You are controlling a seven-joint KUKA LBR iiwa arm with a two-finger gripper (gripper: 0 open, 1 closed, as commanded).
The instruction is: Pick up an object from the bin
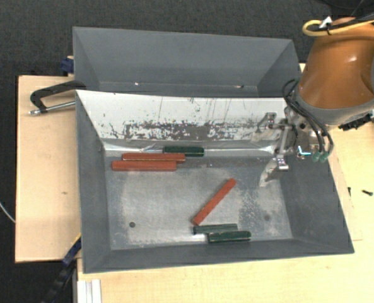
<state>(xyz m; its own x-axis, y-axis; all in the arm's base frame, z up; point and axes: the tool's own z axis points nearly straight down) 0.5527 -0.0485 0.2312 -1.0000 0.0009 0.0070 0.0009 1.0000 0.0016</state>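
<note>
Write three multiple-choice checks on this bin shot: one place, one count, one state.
1. Where is the gripper? A) by the bin's right wall in view B) by its left wall C) outside it
2. How many red sticks? A) one B) three C) five
3. The slanted red stick is: A) flat on the floor B) upright C) in the gripper

1A, it hangs near the right wall. 2B, two at the back, one slanted mid-bin. 3A, it lies flat, clear of the gripper.

Scuffed grey metal bin point(92, 188); matt red sticks point(213, 202), perhaps plastic; glossy orange cover point(338, 68).
</note>
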